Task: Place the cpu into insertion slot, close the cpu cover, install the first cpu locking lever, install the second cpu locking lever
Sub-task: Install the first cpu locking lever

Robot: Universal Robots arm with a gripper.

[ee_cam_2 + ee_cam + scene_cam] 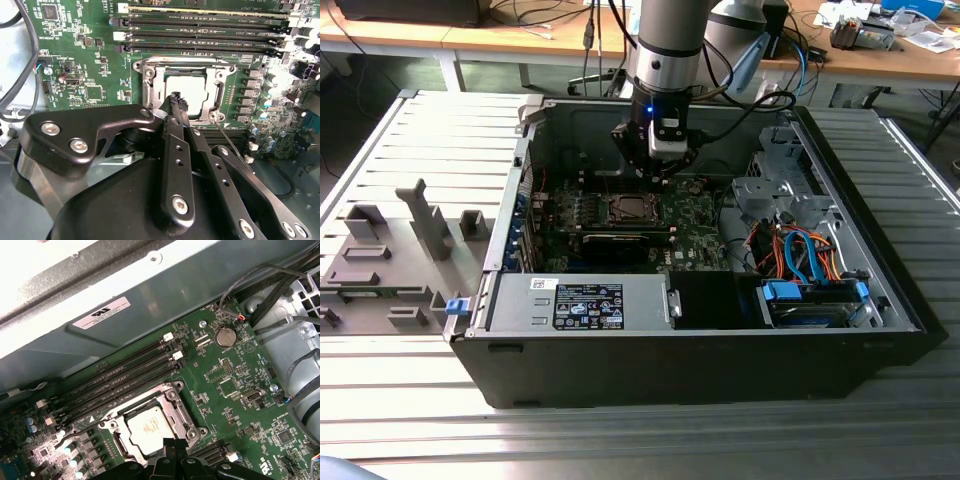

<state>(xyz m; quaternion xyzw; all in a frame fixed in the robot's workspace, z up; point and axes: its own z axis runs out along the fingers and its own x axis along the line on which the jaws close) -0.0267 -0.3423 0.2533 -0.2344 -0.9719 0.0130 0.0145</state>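
Cpu lies flat, face up, in insertion slot

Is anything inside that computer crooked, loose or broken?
Nothing stands out. The cpu lies flat and square in the insertion slot, with the cpu cover framing it. The gripper hovers at the socket's edge.

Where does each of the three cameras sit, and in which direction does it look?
Exterior view: off the arm, above one long side of the open computer case, looking down into it; the arm and gripper hang over the motherboard.
Second wrist view: on the arm, looking past the gripper at the cpu lying in the insertion slot.
First wrist view: on the arm, looking at the cpu, the memory slots and the case wall; the gripper's tip shows.
Both wrist views share the cpu, its slot and the memory slots.
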